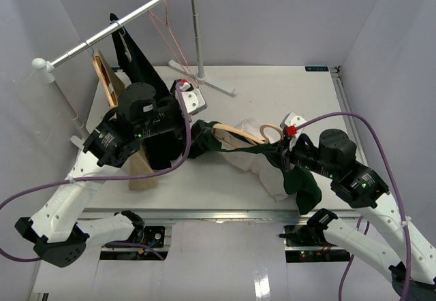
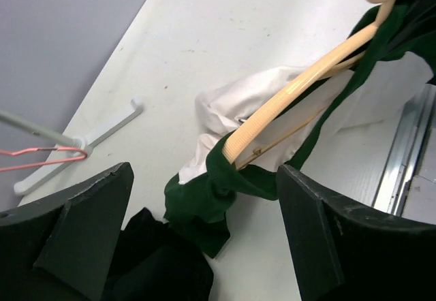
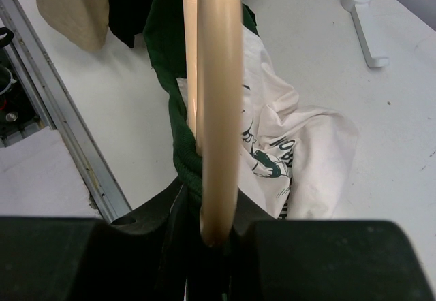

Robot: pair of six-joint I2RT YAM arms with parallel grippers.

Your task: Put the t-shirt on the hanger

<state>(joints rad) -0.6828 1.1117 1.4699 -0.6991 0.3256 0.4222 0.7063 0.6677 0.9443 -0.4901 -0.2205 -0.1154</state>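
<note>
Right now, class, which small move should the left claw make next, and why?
Probably lower the open left claw and pinch the dark green t-shirt with a cream panel beside the tip of the light wooden clothes hanger, ready to draw more cloth over it. That tip is tucked into the dark green cloth ahead of the claw's fingers, while the right claw holds the hanger.

Light is bright, even and diffuse in all three views, coming from overhead. In the top view the white tabletop [image 1: 272, 97] is nearly washed out, with only soft, pale shadows under the arms and cloth. The white panel [image 1: 225, 267] along the bottom edge shows faint reflections. In the right wrist view the hanger [image 3: 218, 97] is so close that it blurs, while the print on the t-shirt [image 3: 300, 144] is sharper. The right gripper [image 3: 214, 240] shows its jaws as flat black without detail. The left gripper [image 2: 204, 226] has dark, soft-edged jaws too.
</note>
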